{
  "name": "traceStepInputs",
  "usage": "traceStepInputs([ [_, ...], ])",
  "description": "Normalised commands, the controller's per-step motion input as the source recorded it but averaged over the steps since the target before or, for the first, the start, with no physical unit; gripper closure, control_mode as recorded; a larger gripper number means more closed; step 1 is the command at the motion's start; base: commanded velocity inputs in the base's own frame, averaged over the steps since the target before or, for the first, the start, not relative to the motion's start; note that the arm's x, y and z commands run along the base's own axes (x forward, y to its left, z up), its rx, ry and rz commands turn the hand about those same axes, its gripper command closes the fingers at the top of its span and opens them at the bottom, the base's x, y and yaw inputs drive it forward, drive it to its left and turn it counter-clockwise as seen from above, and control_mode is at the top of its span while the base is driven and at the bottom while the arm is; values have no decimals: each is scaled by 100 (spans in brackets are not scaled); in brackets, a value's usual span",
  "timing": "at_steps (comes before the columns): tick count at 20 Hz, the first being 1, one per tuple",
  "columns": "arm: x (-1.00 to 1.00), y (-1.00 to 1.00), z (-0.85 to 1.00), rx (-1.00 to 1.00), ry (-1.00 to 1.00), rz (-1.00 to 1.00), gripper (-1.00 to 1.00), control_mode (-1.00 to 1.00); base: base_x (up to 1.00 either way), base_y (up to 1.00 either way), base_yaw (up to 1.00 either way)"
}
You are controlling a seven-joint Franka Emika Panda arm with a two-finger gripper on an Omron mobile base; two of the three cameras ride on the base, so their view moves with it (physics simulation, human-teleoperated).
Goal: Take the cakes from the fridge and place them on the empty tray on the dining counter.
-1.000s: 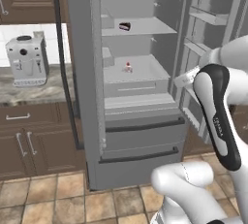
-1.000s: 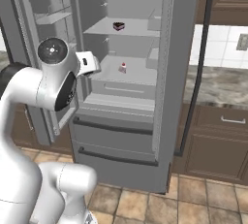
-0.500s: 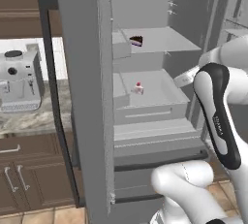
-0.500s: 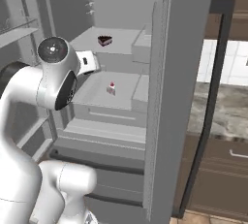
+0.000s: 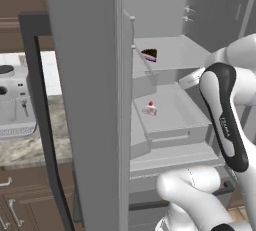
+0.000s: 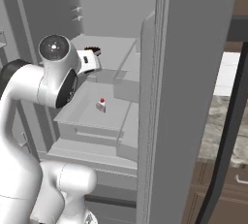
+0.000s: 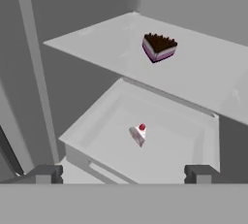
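Observation:
The fridge [image 5: 85,100] stands open in front of me. On its upper shelf [image 7: 203,72] lies the dark chocolate cake wedge [image 7: 159,47] [image 5: 149,54], partly hidden behind my hand in the right base view [image 6: 92,51]. Below it, the white cake with a red top [image 7: 139,133] [image 5: 150,108] [image 6: 101,104] sits in a shallow grey drawer [image 7: 87,157]. My gripper [image 7: 123,174] is open and holds nothing. It is just outside the drawer's front edge, apart from both cakes. The empty tray and the dining counter are out of view.
The open fridge doors [image 6: 189,97] with dark handles [image 5: 42,115] flank the arm on both sides. A grey coffee machine [image 5: 12,105] stands on a marbled counter [image 5: 25,147] at the left, above dark cabinets [image 5: 15,205]. Lower fridge drawers [image 6: 87,157] lie under the hand.
The whole picture has shifted: the base has driven closer to the fridge, so its shelves and the cakes now loom larger. The gripper stays open.

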Motion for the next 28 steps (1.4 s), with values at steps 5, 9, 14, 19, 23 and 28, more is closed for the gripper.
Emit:
traceStepInputs([
  [5, 0, 0, 0, 0, 0, 0, -100, 100, 100, 4, 0],
  [9, 0, 0, 0, 0, 0, 0, -100, 100, 88, 3, 0],
  [14, 24, 0, -9, 0, 2, 0, -100, -100, 0, 0, 0],
  [19, 0, 0, -32, 0, 9, 0, -100, -100, 0, 0, 0],
  [23, 1, 0, -27, 0, 6, 0, -100, -100, 0, 0, 0],
  [28, 1, 0, -51, 0, 1, 0, -100, -100, 0, 0, 0],
])
